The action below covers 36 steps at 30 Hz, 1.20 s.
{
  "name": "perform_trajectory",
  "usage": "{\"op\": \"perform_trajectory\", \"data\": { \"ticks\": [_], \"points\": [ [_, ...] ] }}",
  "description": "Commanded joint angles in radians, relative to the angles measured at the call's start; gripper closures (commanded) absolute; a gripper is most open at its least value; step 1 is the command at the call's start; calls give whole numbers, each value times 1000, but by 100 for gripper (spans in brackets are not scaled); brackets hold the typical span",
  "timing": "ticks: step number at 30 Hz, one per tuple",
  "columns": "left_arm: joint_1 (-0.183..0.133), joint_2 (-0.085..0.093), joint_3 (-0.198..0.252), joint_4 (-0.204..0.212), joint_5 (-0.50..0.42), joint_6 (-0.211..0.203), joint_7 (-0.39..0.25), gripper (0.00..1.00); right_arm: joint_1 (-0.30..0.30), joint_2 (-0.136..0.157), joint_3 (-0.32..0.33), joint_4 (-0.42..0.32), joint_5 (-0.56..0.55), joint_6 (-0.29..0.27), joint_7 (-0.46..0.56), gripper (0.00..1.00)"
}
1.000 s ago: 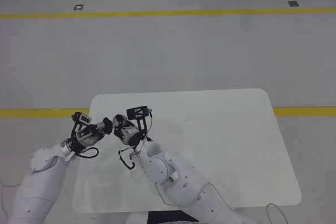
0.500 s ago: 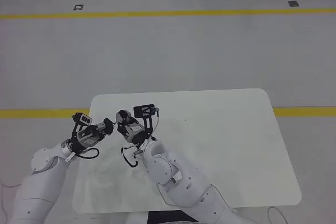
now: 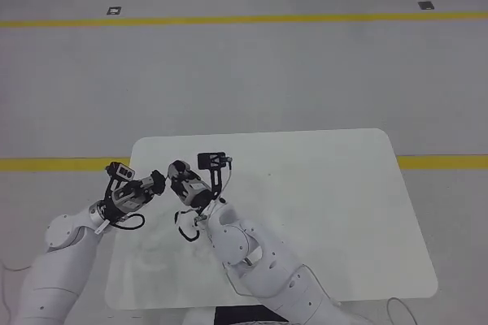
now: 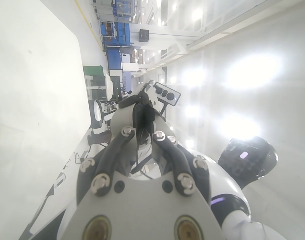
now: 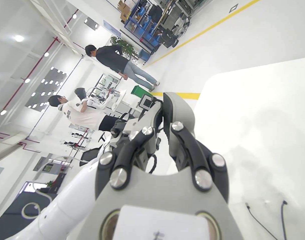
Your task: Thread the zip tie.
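Note:
Above the left part of the white table point(image 3: 309, 203) my two grippers meet tip to tip. My left gripper point(image 3: 156, 180) point(image 4: 141, 103) is shut, and a thin black zip tie point(image 4: 137, 148) runs from between its pads back toward the wrist. My right gripper point(image 3: 176, 171) point(image 5: 163, 108) faces it with its fingers pressed together. What it holds is hidden by the fingers. In the left wrist view the right gripper point(image 4: 148, 88) sits just beyond my left fingertips, touching or nearly touching them.
The table's left edge point(image 3: 132, 158) lies close beside the grippers, and its wide right half point(image 3: 350, 227) holds nothing. Two thin cable ends point(image 5: 283, 208) lie on the table near the right arm. A yellow floor line point(image 3: 32, 164) runs past the table.
The right gripper has shifted slightly right and toward the table's far side, turning a little at the wrist. The left arm has stayed in place.

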Motion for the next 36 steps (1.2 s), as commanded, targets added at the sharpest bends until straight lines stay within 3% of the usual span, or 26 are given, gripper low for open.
{"op": "perform_trajectory", "data": {
  "ticks": [1, 2, 5, 6, 7, 11, 15, 17, 24, 27, 30, 33, 36],
  "points": [
    [0, 0, -1, 2, 1, 0, 0, 100, -2, 1, 4, -5, -2, -4, -6, 100],
    [-1, 1, -3, 6, 1, -1, 2, 100, -5, 3, 8, -11, -6, -10, -12, 100],
    [-4, 1, -6, 12, 0, -1, 4, 100, -14, 8, 19, -27, -20, -35, -17, 56],
    [-6, 1, -7, 14, -2, -1, 4, 100, -18, 11, 25, -37, -27, -44, -17, 11],
    [-7, 1, -8, 15, -3, 0, 4, 100, -22, 14, 30, -45, -32, -51, -15, 0],
    [-13, 1, -9, 22, -24, 16, 2, 100, -36, 28, 49, -78, -69, -96, 26, 0],
    [-23, 2, -6, 26, 17, 1, 13, 100, -61, 47, 83, -118, -109, -121, 95, 0],
    [-23, 2, -6, 26, 17, 1, 13, 100, -57, 56, 87, -125, -186, -103, 142, 0],
    [-23, 2, -6, 26, 17, 1, 13, 100, -57, 56, 87, -125, -186, -103, 142, 0],
    [-27, -1, -5, 21, -62, 73, 30, 100, -57, 56, 87, -125, -186, -103, 142, 0],
    [-28, -1, -18, 42, -155, 140, -12, 100, -84, 56, 119, -120, 5, -192, 148, 0],
    [-32, -3, -23, 69, -213, 179, -58, 100, -81, 58, 145, -84, 196, -291, 216, 0],
    [-38, -7, -14, 93, -268, 210, -97, 100, -59, 55, 154, -31, 384, -353, 290, 0]
  ]
}}
